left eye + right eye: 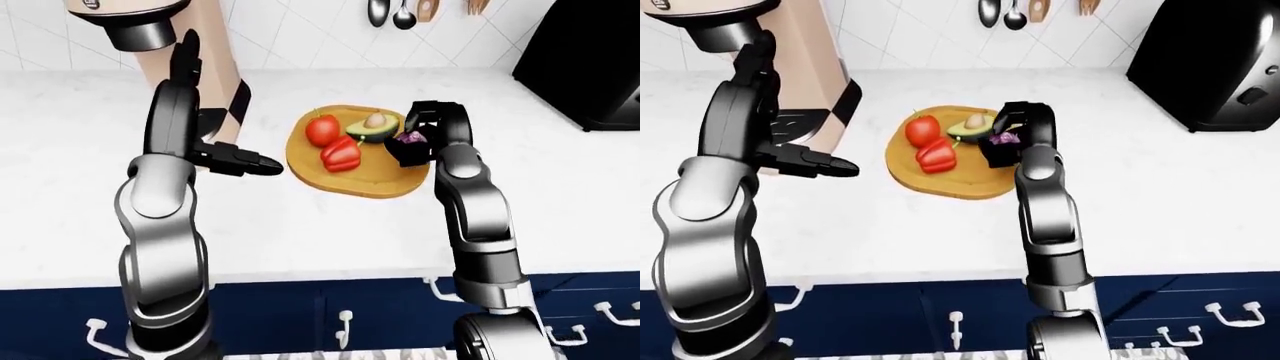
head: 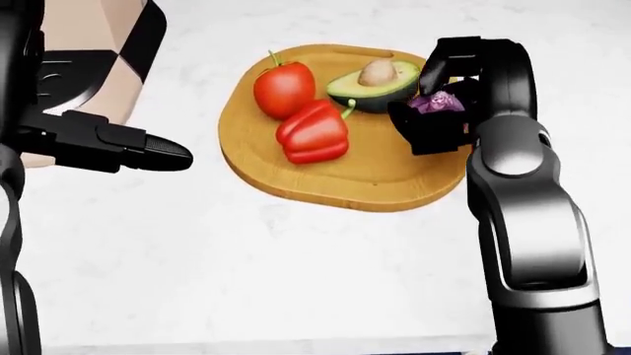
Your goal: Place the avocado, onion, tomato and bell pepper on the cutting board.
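1. Here, in the head view, the round wooden cutting board (image 2: 375,181) lies on the white marble surface (image 2: 296,274), filling the upper middle of the frame.
2. The tomato (image 2: 284,89) sits at the board's upper left, with the red bell pepper (image 2: 314,133) just below it and touching it.
3. The halved avocado (image 2: 373,85), pit up, lies at the board's top, right of the tomato and just beside the pepper's stem.
4. The right hand (image 2: 444,118) hangs over the board's right part, its black fingers (image 2: 464,55) clamped round the purple onion (image 2: 437,102), which shows between them just right of the avocado.
5. Whether the onion touches the board cannot be told.
6. The left hand (image 2: 109,144) is at the left edge of the frame, over the bare surface and well apart from the board; its fingers (image 2: 157,154) stretch out toward the right and hold nothing.
7. In the left-eye view, a tall beige appliance (image 1: 205,67) stands at the upper left behind the left arm, utensils (image 1: 390,11) hang on the tiled wall at the top, and a black appliance (image 1: 590,60) fills the upper right.
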Motion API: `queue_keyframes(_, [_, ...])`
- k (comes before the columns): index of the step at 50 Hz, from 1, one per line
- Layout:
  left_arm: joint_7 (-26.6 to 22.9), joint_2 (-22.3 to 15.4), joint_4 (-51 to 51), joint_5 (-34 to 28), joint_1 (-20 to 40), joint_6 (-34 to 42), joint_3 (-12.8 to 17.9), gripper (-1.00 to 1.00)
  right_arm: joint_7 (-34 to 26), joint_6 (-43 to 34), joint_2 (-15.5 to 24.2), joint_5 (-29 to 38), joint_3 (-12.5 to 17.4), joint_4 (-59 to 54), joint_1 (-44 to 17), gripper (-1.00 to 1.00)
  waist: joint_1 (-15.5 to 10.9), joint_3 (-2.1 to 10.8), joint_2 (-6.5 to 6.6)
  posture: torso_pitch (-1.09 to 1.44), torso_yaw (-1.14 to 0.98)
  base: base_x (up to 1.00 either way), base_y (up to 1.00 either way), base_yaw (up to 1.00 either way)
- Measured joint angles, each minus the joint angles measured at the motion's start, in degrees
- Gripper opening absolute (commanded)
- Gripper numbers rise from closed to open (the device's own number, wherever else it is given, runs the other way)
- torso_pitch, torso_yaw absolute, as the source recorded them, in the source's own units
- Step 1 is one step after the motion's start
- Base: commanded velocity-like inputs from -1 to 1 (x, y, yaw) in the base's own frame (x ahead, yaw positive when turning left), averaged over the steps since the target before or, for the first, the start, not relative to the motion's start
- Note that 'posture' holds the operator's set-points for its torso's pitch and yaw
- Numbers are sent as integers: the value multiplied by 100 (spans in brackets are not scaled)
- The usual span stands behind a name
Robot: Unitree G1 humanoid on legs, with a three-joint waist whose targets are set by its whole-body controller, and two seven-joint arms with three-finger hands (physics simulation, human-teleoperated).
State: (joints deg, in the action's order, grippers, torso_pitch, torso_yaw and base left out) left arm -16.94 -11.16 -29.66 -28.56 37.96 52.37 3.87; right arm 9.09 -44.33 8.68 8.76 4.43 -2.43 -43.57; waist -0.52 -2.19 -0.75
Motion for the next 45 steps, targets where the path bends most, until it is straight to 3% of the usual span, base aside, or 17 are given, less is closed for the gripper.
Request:
queue_keyframes(13, [23,12,60,5,44,-29,-12,100,-61,-327,-165,81,-91,641,254,-44,-1,19,1,0,0,0,0,0])
queue_keyframes(31, [39,1,14,24,-45,-57,9,100,-212,-772,-302,188,-186,1278,477,-36,8,17,19,0,0,0,0,0])
queue_keyframes(45, [24,-7,-23,7,-49,-19,3,100,-251,-812,-381,247,-199,1371,648,-10,16,22,28,0,0,0,0,0])
